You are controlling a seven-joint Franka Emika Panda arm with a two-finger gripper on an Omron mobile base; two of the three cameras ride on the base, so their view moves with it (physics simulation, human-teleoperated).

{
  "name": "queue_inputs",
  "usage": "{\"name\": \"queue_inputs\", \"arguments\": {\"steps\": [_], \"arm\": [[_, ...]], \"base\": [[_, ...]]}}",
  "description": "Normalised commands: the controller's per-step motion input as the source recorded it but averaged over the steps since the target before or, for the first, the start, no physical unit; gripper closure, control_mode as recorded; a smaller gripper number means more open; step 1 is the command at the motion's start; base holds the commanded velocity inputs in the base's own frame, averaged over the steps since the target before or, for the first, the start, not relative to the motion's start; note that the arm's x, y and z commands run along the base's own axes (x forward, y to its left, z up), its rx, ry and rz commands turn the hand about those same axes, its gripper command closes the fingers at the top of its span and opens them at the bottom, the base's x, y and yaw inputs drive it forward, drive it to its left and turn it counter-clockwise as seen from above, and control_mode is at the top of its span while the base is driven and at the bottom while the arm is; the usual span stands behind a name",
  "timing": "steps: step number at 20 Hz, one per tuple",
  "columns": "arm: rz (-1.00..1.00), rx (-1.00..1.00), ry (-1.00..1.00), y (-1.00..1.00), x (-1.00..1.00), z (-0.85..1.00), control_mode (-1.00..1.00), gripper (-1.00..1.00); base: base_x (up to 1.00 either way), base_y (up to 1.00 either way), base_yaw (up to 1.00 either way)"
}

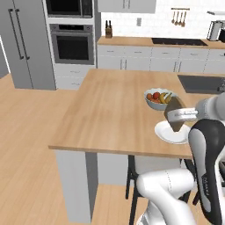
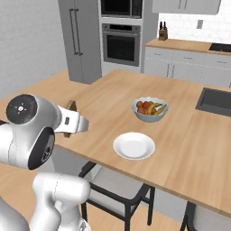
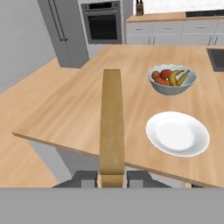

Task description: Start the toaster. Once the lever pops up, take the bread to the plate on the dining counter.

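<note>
Left base view: I see the bread (image 1: 174, 113) held edge-up at the arm's wrist, over the dining counter (image 1: 110, 110) and in front of the far rim of the plate (image 1: 169, 132) in this view. The gripper (image 1: 178, 125) itself is plainly visible in front of the slice. Fruit bowl (image 1: 158, 99) sits just behind the plate. Oven (image 1: 72, 44) is in the far wall, w/ a fridge (image 1: 26, 41) to its left.

Right base view: the plate (image 2: 134, 145) lies flat on the counter (image 2: 189, 144) near its front edge, fruit bowl (image 2: 150, 109) just beyond it. A sliver of bread (image 2: 69, 118) pokes out behind the wrist; I can't make out the fingers here. A chair (image 2: 115, 191) stands under the counter edge.

Hand view: the fingertips (image 3: 84, 178) are clamped on the bottom edge of the bread (image 3: 112, 122), which rises edge-on straight up the view. Gripper (image 3: 111, 179) jaws are closed on the slice, no gap. Plate (image 3: 177, 134) lies to the right of the slice, bowl (image 3: 172, 81) past it. The counter (image 3: 78, 109) lies below.
</note>
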Motion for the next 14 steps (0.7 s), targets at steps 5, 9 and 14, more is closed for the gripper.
{"name": "queue_inputs", "arguments": {"steps": [5, 9, 14], "arm": [[0.12, 0.13, 0.11, -0.75, 0.45, -0.28, -1.0, 1.0], [0.04, 0.1, 0.28, -0.53, 0.98, -0.24, -1.0, 1.0], [0.02, 0.08, 0.35, -0.49, 0.87, -0.21, -1.0, 1.0]], "base": [[0.0, 0.0, 0.0], [0.0, 0.0, 0.0], [0.0, 0.0, 0.0]]}}
